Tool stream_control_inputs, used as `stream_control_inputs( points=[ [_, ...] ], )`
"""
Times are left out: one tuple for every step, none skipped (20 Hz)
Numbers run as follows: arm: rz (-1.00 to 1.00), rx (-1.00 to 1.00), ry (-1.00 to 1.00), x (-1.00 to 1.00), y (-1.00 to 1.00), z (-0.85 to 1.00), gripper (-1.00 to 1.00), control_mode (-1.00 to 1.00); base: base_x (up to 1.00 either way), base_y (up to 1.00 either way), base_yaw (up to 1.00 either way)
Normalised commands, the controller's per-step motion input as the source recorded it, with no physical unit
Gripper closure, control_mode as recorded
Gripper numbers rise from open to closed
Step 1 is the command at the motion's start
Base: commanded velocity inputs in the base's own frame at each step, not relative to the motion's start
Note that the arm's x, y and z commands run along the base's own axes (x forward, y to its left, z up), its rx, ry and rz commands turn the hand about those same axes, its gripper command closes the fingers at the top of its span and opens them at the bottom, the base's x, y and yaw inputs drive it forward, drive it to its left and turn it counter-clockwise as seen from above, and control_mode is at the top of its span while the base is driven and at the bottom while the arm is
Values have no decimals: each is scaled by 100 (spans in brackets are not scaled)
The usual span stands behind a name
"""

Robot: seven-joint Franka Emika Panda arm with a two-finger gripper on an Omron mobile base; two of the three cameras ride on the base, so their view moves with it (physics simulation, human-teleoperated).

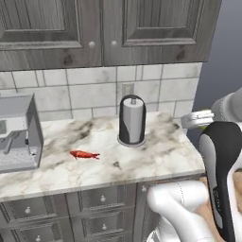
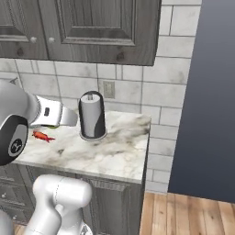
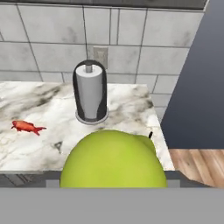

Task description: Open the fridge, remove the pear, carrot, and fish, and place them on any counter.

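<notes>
A: Pincer state?
B: Pincer [image 3: 113,186] clamped on the pear [image 3: 113,159], held above the bench [image 3: 127,109] front edge.
A: Fish?
B: Fish [image 1: 84,154] lying flat on the bench, left of the paper towel holder [image 1: 132,120], well apart.

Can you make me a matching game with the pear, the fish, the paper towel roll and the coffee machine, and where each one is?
Things:
1. pear
2. fish
3. paper towel roll
4. coffee machine

Places:
A. standing upright on the counter near the wall outlet
B. at the left end of the counter
C. lying flat on the counter, left of the roll
D. up close in front of the hand camera, at the gripper

Pairs: 1-D, 2-C, 3-A, 4-B
</notes>
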Motion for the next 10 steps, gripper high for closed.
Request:
stream_control_inputs(
  points=[
    [0, 0, 0, 0, 0, 0, 100, 100, 50, 64, 9],
    [0, 0, 0, 0, 0, 0, 100, 100, 34, 55, 8],
    [0, 0, 0, 0, 0, 0, 100, 100, 21, 45, 7],
    [0, 0, 0, 0, 0, 0, 100, 100, 7, 29, 5],
    [0, 0, 0, 0, 0, 0, 100, 100, 6, 17, 2],
    [0, 0, 0, 0, 0, 0, 100, 100, 0, 4, 0],
    [0, 0, 0, 0, 0, 0, 100, 100, 0, 0, 0],
    [0, 0, 0, 0, 0, 0, 100, 100, 0, 0, 0],
    [0, 0, 0, 0, 0, 0, 100, 100, 0, 0, 0],
    [0, 0, 0, 0, 0, 0, 100, 100, 0, 0, 0]
  ],
)
